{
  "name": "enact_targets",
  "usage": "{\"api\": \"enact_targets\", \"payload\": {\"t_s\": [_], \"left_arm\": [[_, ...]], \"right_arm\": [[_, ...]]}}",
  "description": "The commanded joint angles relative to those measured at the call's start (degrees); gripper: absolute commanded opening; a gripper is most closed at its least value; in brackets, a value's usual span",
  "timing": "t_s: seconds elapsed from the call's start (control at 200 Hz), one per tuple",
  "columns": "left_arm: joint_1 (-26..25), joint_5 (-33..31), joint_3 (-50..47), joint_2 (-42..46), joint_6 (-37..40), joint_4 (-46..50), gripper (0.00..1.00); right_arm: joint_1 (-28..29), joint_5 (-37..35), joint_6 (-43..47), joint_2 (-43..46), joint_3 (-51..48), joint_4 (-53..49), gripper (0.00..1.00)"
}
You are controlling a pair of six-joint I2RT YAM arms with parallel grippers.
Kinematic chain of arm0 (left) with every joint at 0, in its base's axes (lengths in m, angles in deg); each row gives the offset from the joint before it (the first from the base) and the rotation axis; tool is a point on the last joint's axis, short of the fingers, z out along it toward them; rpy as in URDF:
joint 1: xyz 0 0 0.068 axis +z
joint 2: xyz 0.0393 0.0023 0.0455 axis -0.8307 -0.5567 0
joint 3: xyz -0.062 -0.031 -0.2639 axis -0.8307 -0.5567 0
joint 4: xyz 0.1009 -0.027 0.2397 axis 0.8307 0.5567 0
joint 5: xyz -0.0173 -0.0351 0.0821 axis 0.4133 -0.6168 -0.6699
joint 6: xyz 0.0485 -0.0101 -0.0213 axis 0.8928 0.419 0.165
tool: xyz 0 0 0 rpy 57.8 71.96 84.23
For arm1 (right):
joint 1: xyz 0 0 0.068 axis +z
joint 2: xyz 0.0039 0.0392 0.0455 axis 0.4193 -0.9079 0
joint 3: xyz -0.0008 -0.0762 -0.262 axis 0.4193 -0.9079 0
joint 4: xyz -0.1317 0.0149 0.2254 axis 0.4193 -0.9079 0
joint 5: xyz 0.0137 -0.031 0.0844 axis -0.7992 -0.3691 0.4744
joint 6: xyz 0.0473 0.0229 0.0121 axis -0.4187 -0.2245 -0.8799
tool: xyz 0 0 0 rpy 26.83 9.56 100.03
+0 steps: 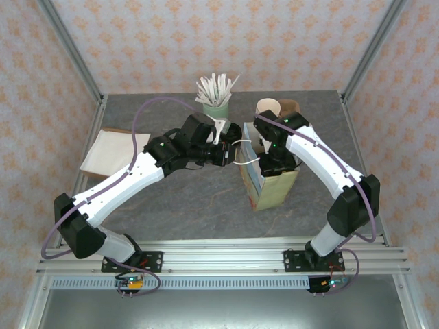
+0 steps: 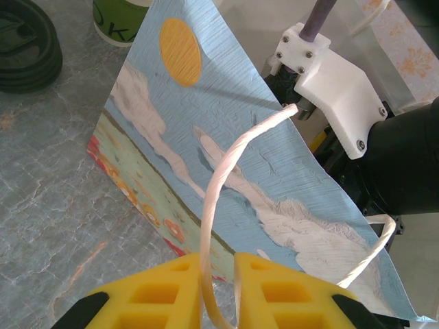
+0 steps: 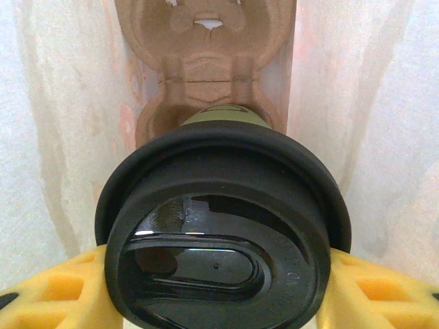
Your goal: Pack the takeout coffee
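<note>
While the cup isn't released yet, I'd say this is mostly done: the right gripper (image 3: 217,286) has its yellow fingers (image 3: 374,291) clamped on either side of the takeout coffee (image 3: 221,226), holding it down inside the paper bag (image 1: 271,190), over the brown pulp carrier (image 3: 206,48) at the bag's bottom. I can't tell if it's seated in a socket. My guess at what's left: settle it, let go, pull the arm out of the bag. The left gripper (image 2: 218,274) is partly open around the bag's white twine handle (image 2: 214,185), keeping the bag steady. The right wrist cam gives you the bag's inside, where the top cam has the arm over the bag's mouth. The left wrist cam gives the handle between the fingers, plus a stack of black lids (image 2: 24,48) beyond the bag.
</note>
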Motion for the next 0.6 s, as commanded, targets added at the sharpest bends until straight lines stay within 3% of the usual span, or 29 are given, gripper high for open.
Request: {"api": "enact_targets", "payload": {"t_s": [0.0,0.596], "left_arm": [[-0.8,-1.0,0.2,1.1,0.6,0.6,0.19],[-0.8,-0.9,0.4,1.0,0.6,0.6,0.19]], "right_arm": [[-0.2,-0.4,-0.4,0.0,1.2,-1.6,0.47],[0.5,0.2,-0.7,-0.9,0.2,-1.2,0.47]]}}
